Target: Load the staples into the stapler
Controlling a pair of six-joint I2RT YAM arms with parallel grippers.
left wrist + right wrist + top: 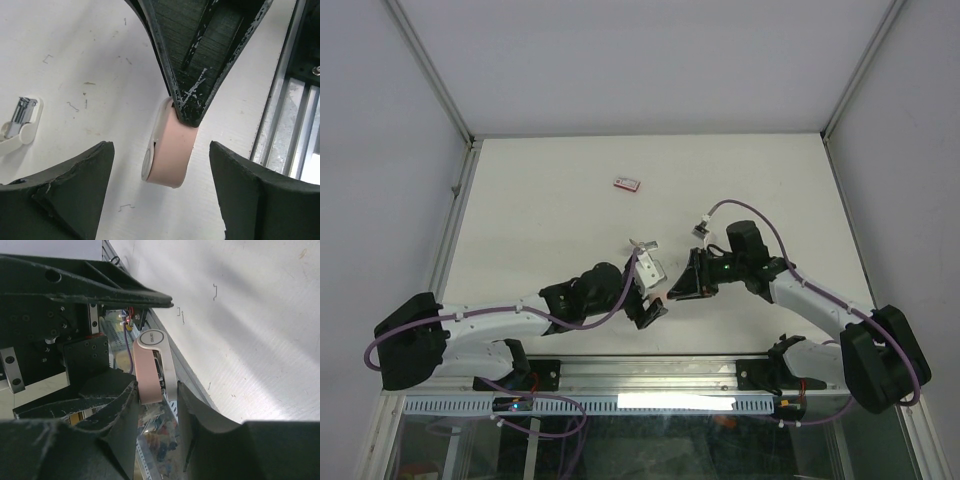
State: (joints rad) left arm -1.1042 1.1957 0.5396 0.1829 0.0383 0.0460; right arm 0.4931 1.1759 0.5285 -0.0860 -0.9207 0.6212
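Two grippers: the left gripper (653, 311) was spread wide with nothing held; the right gripper (677, 288) was pinched on the pink-and-white stapler (170, 150).
Stapler position: it was set between the left fingers (75, 190), untouched by them.
Stapler axis: its length was run from the right fingertips towards the left palm, rounded end leading.
Where the staples lay: a silvery strip was seen in a white tray piece (20, 120) on the table, just outside the left gripper's left finger; the left arm was judged nearer.
Staple box (628, 183): it was left well beyond both grippers, lying flat.
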